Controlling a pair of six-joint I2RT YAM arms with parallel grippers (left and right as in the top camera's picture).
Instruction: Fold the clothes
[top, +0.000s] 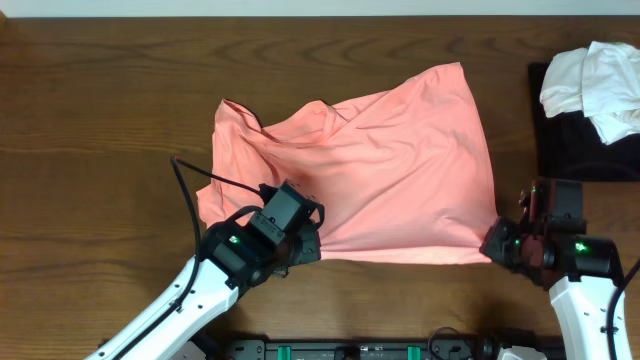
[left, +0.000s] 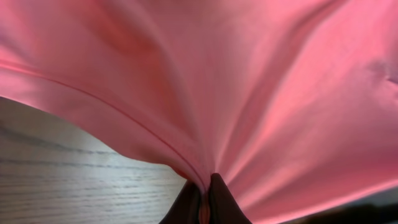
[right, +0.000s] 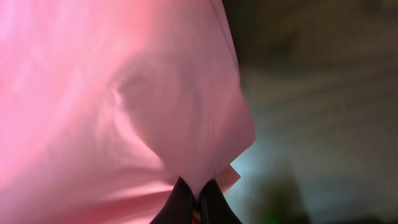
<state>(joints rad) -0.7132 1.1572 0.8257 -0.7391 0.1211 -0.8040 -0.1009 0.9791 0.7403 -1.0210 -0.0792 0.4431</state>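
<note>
The wooden counter (top: 100, 120) carries a salmon-pink garment (top: 380, 170), spread rumpled at its middle. White clothes (top: 595, 85) lie heaped on a dark mat (top: 570, 150) at the far right. The left end effector (top: 305, 248) is clenched on the garment's near hem, and the right end effector (top: 497, 243) on its near right corner. This looks like the first fold: next, both should lift and carry that edge across evenly.

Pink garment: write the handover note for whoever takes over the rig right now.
Left gripper: shut on the pink garment, at its near edge.
Right gripper: shut on the garment's near right corner.
The garment lies spread but wrinkled on the table, bunched at its far left.
White clothes sit on a dark mat, far right.
Done: both grips. Left: every fold.
</note>
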